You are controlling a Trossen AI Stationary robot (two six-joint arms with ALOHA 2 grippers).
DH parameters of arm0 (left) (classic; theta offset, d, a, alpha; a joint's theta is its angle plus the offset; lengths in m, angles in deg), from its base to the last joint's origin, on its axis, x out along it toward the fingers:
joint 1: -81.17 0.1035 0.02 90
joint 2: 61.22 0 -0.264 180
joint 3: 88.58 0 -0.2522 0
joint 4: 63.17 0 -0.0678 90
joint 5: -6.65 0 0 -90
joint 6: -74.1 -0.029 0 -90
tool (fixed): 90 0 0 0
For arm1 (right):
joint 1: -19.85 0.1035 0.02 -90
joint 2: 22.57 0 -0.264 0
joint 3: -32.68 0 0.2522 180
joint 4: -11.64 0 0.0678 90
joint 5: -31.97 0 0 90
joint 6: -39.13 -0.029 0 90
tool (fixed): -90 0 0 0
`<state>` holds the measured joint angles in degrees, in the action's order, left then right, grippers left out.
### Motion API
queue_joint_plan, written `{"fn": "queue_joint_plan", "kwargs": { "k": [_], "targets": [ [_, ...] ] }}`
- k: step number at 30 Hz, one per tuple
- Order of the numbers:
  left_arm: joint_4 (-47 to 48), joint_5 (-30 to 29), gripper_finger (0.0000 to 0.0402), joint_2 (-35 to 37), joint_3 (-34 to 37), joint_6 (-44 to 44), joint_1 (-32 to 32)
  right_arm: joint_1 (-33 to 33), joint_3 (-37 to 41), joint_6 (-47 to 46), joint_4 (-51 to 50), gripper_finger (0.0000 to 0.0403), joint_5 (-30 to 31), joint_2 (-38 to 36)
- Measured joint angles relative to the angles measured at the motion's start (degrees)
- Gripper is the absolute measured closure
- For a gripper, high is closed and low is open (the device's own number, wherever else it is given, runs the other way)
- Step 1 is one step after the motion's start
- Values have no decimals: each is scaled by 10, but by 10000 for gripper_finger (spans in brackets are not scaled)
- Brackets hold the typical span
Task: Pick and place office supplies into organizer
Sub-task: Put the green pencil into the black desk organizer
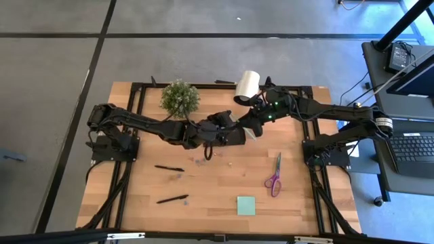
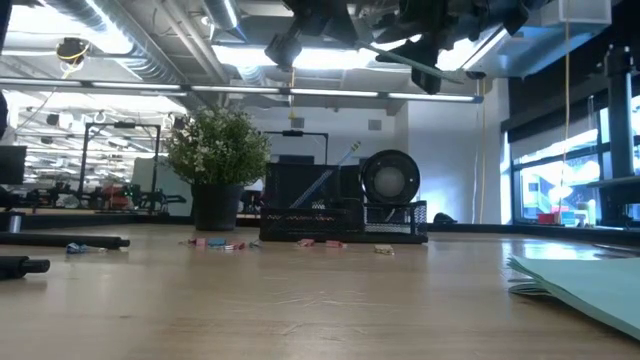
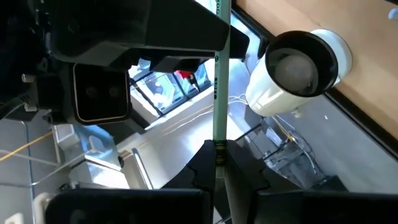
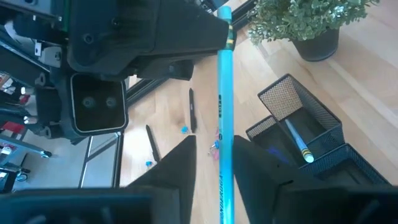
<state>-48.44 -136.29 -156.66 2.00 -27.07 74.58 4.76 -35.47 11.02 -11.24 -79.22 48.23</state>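
Pale green stick (image 3: 218, 93) clenched by left arm's fingers above organizer (image 4: 298, 134), potted plant (image 1: 180, 97), white roll (image 1: 247, 87) flanking.

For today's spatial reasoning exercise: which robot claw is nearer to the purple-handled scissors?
Right. The right claw hangs above the table's middle, nearer the purple-handled scissors; the left claw meets it from farther left.

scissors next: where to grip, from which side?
Come straight down on the purple-handled scissors, which lie flat and closed on the table. I'd pinch across the narrow blades just above the handle loops, jaws crosswise to their length. Nothing lies close beside them.
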Motion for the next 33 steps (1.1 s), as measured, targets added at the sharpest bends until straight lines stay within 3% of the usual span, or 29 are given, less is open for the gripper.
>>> {"fn": "queue_joint_plan", "kwargs": {
  "k": [15, 23, 33],
  "targets": [
    [0, 0, 386, 0, 0, -6, 0, 0, 0, 14, -2, 368, 1, 0],
    [0, 0, 355, 0, 0, -2, 0, 0, 0, 16, -2, 378, 1, 0],
    [1, 0, 310, 0, 0, 180, -2, 0, 0, 18, -1, 377, 9, 0]
  ]
}}
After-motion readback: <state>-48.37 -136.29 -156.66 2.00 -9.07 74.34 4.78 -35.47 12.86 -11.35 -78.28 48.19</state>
